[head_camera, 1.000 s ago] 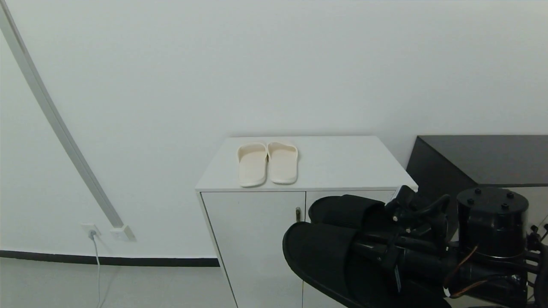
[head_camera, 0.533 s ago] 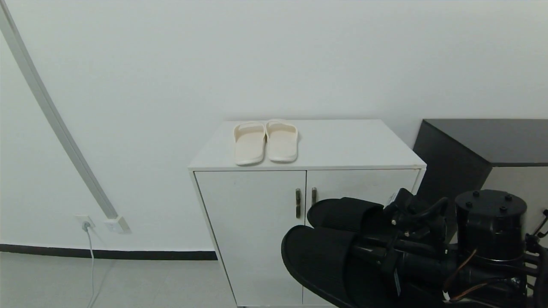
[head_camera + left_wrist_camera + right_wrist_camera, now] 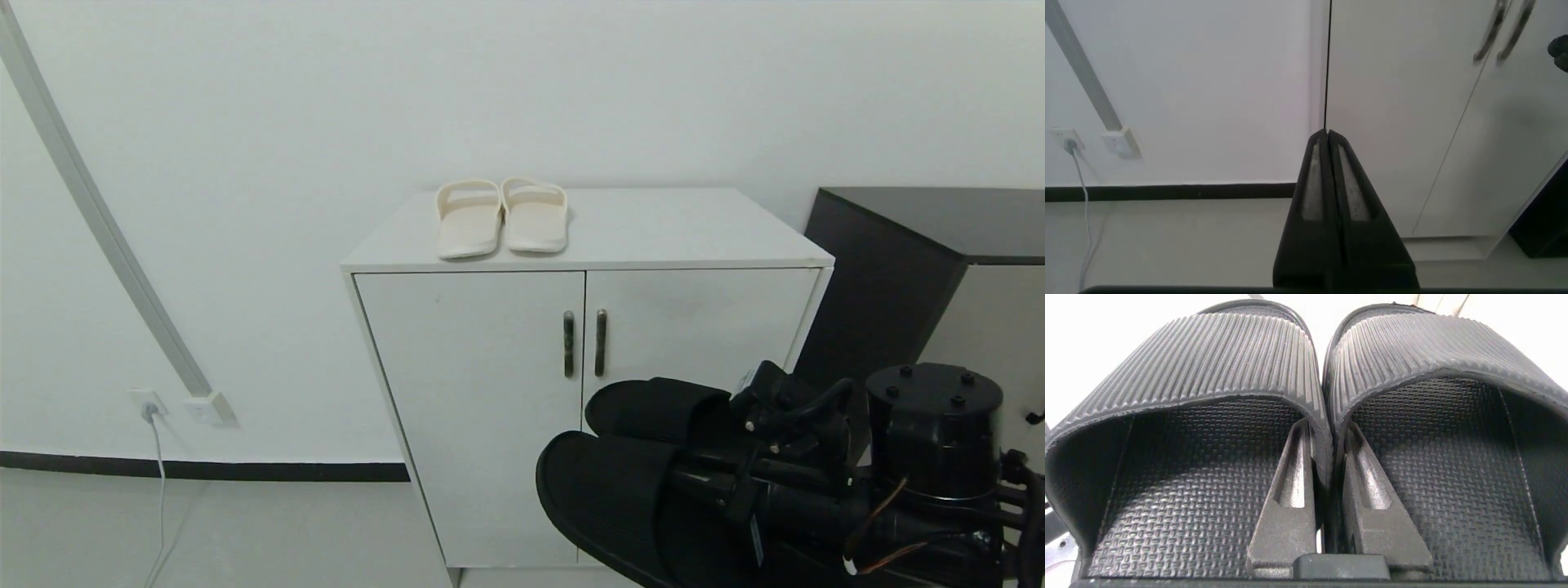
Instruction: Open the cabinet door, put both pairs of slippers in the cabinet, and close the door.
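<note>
Black slippers (image 3: 645,457) hang pinched in your right gripper (image 3: 1327,433) before the cabinet (image 3: 653,229), its doors (image 3: 473,392) shut. Your left gripper (image 3: 1328,135) is clenched, empty. Cream slippers (image 3: 500,216) sit at the cabinet top's front edge; nothing is stowed yet.

cabinet (image 3: 473,408): plain white; door handles (image 3: 569,343) dark grey metal.
cream slippers (image 3: 502,216): cream, unpatterned.
black slippers (image 3: 608,490): black throughout; straps (image 3: 1208,359) finely ribbed; footbeds (image 3: 1192,498) in a small diamond-grain texture.
left end effector (image 3: 1328,143): black, pale grey pads (image 3: 1310,184).
wall (image 3: 522,82): white.
skirting (image 3: 204,471): black band.
floor (image 3: 245,531): light grey.
side unit (image 3: 873,286): black.
conduit (image 3: 90,212): grey.
</note>
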Robot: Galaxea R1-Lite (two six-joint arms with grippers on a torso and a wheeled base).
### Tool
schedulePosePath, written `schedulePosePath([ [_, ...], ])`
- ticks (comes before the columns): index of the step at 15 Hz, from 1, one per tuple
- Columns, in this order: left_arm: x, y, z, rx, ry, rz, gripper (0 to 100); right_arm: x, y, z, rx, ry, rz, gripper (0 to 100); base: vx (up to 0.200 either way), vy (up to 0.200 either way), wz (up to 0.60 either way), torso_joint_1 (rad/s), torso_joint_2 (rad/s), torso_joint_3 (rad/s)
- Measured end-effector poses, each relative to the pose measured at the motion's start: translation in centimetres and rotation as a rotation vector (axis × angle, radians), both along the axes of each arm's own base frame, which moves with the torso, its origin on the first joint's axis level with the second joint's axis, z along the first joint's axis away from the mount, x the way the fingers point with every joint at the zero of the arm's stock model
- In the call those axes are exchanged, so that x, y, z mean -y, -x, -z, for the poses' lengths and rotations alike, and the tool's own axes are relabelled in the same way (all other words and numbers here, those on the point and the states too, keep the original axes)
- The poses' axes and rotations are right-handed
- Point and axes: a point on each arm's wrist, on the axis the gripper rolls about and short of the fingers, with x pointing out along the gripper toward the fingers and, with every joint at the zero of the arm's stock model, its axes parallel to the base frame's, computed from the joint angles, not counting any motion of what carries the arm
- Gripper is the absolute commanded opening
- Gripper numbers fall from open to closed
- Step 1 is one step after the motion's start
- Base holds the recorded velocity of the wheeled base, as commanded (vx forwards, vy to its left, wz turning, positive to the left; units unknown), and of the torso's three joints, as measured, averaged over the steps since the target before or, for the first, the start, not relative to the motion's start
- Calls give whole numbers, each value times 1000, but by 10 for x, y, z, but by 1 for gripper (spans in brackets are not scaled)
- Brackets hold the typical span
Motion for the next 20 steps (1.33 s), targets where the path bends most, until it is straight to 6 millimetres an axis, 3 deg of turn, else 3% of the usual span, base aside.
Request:
schedulePosePath([
  [12,0,0,0,-1,0,0,0,-1,0,5,-14,14,0,0,0,0,0,-82,443,352],
  [20,0,0,0,0,0,0,0,-1,0,8,-23,23,-1,0,0,0,0,-4,38,33],
])
